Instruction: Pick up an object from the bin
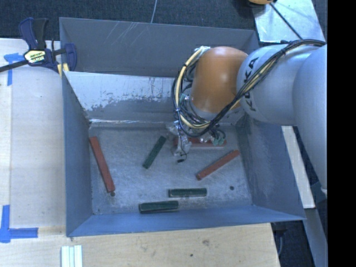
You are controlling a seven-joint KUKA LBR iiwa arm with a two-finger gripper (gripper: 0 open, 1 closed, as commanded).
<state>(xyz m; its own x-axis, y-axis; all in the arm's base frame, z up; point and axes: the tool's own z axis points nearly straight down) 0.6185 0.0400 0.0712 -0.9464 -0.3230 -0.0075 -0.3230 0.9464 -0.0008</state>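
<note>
My gripper (181,152) hangs low over the back middle of the bin floor, just under the orange wrist cover. A dark green stick (154,152) lies slanted a little to its left, apart from it. To its right, a red-brown stick (217,164) lies slanted on the floor. Right behind the gripper, a small reddish and green piece (204,141) peeks out, mostly hidden by the wrist. I cannot tell whether anything is in the gripper.
A long red-brown stick (102,164) lies along the left wall. Two dark green sticks (187,192) (158,206) lie flat near the front wall. The arm reaches in over the right rim and covers the back right corner.
</note>
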